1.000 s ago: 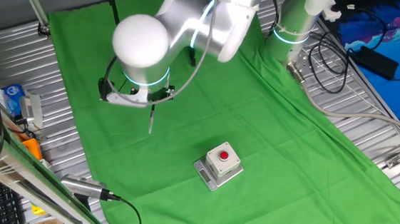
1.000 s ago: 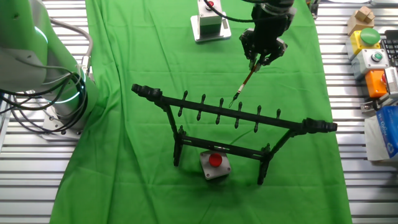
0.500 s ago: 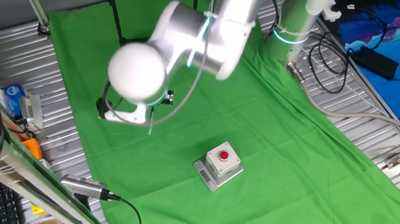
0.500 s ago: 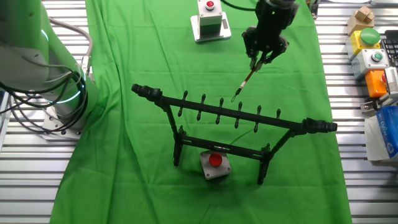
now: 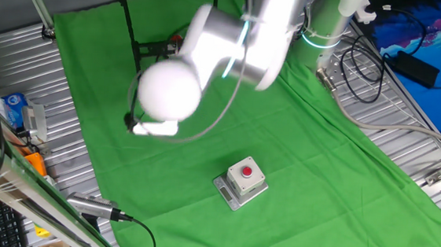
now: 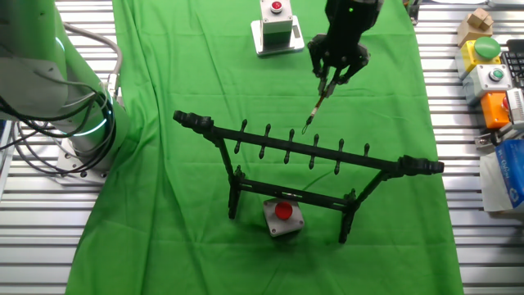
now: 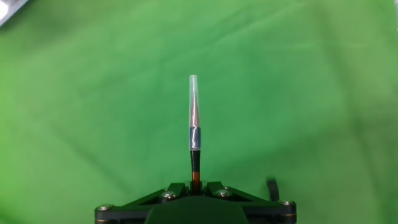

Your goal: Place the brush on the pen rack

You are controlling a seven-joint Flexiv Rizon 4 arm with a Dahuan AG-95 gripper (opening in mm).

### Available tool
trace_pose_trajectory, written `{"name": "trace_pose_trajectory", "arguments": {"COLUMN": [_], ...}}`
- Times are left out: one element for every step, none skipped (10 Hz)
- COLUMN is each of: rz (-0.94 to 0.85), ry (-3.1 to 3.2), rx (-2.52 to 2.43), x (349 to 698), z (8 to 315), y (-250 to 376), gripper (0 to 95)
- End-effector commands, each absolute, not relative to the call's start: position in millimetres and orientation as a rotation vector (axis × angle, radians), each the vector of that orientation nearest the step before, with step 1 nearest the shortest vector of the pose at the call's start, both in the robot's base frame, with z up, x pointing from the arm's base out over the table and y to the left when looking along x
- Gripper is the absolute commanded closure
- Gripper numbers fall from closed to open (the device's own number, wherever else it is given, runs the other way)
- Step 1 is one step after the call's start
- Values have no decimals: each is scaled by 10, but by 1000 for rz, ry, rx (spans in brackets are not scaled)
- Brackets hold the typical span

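Pincer [image 6: 332, 76] pinching the brush [image 6: 318, 105] by its shaft, upper centre of frame, tip slanting down toward the pen rack [image 6: 307, 156] but apart from it. Risk: thin, smooth lacquered shaft could pivot in the grip, or the tip could snag a peg and tilt the light metal frame. Hand view: clear cap over the pointed tip. Surface [image 6: 164, 197] is wrinkled green cloth.

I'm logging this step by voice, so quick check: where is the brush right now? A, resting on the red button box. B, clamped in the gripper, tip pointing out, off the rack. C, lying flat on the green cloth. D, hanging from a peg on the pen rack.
B: the brush sticks out from the shut gripper over green cloth, and in the other fixed view it hangs short of the pen rack.
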State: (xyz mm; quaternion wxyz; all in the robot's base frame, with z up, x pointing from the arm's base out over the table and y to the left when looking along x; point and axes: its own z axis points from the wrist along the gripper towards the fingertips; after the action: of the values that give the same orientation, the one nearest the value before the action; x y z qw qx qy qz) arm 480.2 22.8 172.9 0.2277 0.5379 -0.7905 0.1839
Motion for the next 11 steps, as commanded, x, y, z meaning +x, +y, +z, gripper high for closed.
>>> {"name": "trace_pose_trajectory", "arguments": {"rz": [511, 508, 513, 521, 518, 514, 502, 489, 483, 483, 485], "ry": [-2109, -2085, -2076, -2069, -2068, -2070, -2076, -2086, -2087, -2083, -2079], "rx": [1517, 1537, 1535, 1534, 1535, 1536, 1536, 1539, 1539, 1541, 1542], "x": [4715, 4645, 4531, 4487, 4474, 4487, 4511, 4538, 4560, 4595, 4623], "z": [2038, 2155, 2251, 2293, 2337, 2362, 2385, 2385, 2378, 2379, 2381], "y": [-39, -139, -228, -261, -285, -288, -277, -262, -238, -201, -168], "gripper": [950, 950, 950, 950, 950, 950, 950, 950, 950, 950, 950]}}
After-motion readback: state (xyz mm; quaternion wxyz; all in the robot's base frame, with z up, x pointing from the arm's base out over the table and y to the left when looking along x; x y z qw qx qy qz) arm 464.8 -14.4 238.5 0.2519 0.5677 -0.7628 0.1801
